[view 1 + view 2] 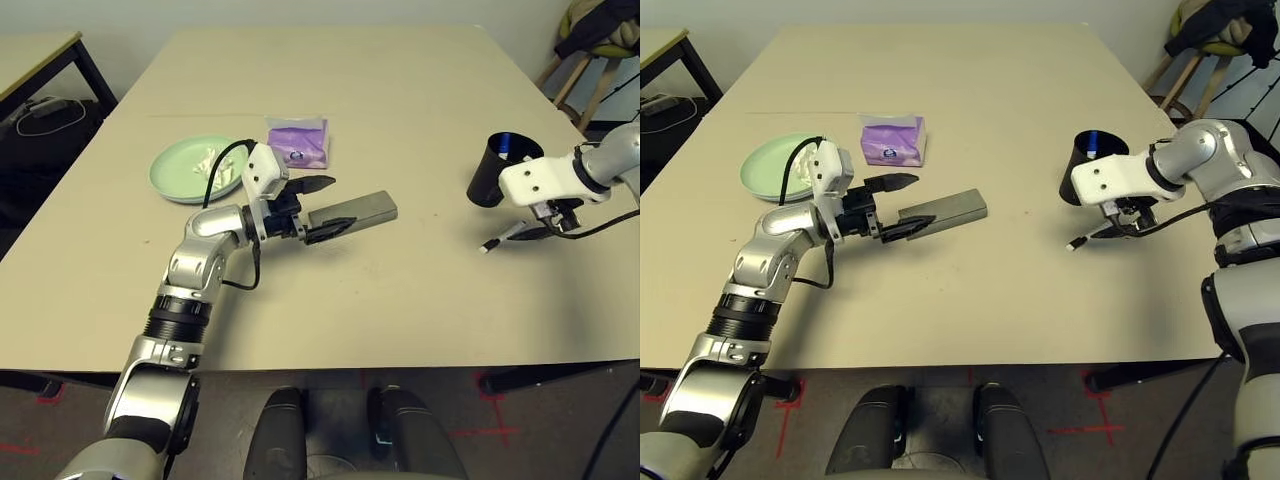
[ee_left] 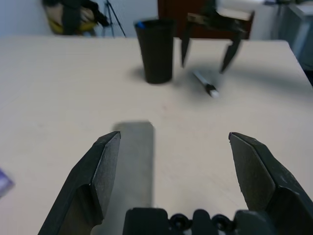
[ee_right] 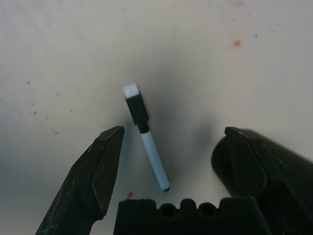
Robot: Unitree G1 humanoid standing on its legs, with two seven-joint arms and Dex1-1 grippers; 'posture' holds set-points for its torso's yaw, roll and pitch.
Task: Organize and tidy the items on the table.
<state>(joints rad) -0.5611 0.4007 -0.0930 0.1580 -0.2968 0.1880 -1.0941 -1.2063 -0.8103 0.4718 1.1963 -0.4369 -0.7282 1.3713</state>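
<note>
A pale green plate holding crumpled white tissue lies at the left of the table, with the purple tissue pack just beside it. The grey-beige glasses case lies mid-table. My left gripper is open at the case's near end, one finger over it and one beside it. At the right stands the black cup with something blue inside. A small white pen lies on the table under my open right gripper, touching neither finger. Sunglasses and the blue plate are out of view.
A black-legged side desk stands off the far left corner, with cables on the floor beneath it. A wooden chair with dark clothing sits past the far right corner. The right gripper hangs beside the cup.
</note>
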